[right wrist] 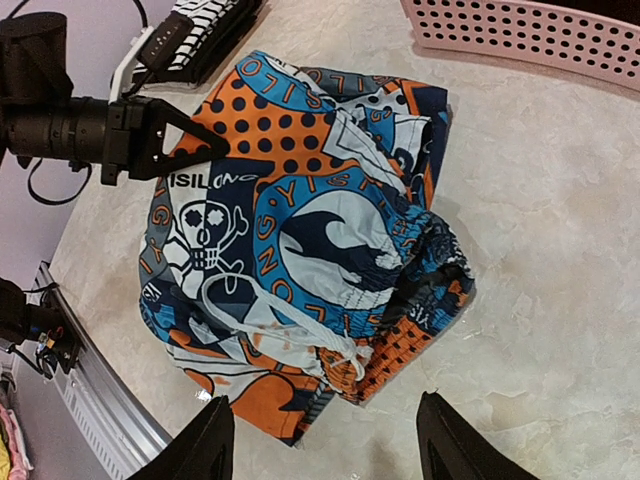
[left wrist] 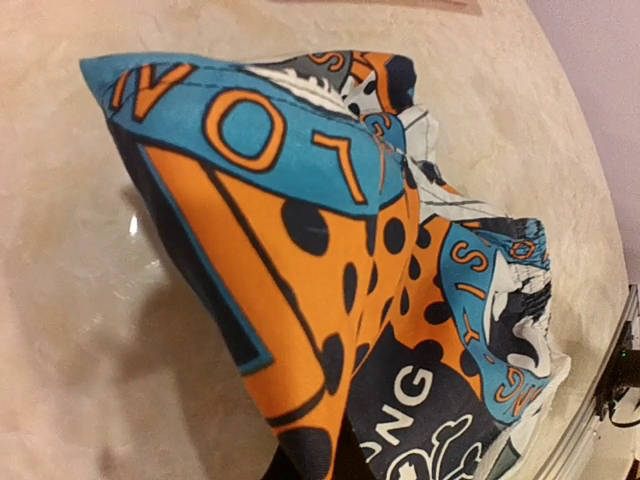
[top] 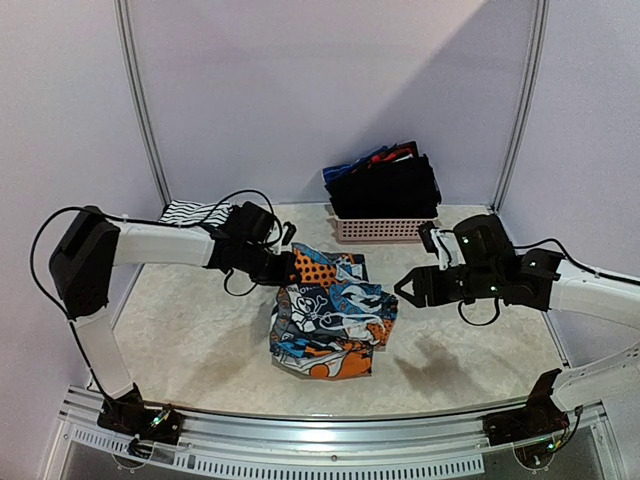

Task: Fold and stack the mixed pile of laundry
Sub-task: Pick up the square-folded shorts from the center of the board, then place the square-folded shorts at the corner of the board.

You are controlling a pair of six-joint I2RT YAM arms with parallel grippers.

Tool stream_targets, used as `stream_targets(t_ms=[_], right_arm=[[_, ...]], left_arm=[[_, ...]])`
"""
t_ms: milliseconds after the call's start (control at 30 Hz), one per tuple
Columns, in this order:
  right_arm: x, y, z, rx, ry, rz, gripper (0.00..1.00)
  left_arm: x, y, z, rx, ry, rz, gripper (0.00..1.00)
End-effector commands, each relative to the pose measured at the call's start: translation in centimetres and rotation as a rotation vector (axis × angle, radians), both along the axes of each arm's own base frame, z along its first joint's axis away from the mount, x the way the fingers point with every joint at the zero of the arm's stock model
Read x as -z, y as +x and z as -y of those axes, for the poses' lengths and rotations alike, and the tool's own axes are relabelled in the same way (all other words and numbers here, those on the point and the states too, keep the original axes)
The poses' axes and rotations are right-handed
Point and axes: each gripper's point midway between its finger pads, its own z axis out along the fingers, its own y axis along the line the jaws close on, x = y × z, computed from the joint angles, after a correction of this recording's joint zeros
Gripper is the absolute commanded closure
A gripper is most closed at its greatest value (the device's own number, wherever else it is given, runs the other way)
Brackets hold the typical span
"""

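Left pincer (right wrist: 214,149) is clamped on the orange dotted corner of the printed shorts (top: 330,322), lying on the tabletop (top: 180,335) before the pink basket (top: 385,230). Right pincer (top: 407,288) stands apart, near that basket's front. Striped garment (top: 193,212) left of the basket is partly hidden.

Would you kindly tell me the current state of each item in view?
graphic-print shorts, bunched on the table, one corner raised.
left gripper, jaws shut on the shorts' corner.
right gripper, jaws open, holding nothing.
pink basket, filled with dark clothes.
striped garment, lying flat at the back left.
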Motion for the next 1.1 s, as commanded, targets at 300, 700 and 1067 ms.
stream_targets(t_ms=[300,700,1067], right_arm=[[-0.2,-1.1,0.9,-0.009,-0.003,0.02,0.37],[-0.2,-1.8,2.1,-0.01,-0.023,0.031,0.37],[0.3,-2.1,2.0,-0.021,-0.027,0.026,0.37]], left_arm=[[-3.1,3.8,-8.8,-0.064,0.298,0.05,1.0],[-5.1,11.2,-12.9,-0.047,0.411,0.127,1.0],[-8.0,18.5,-16.6,-0.067,0.509,0.209,1.0]])
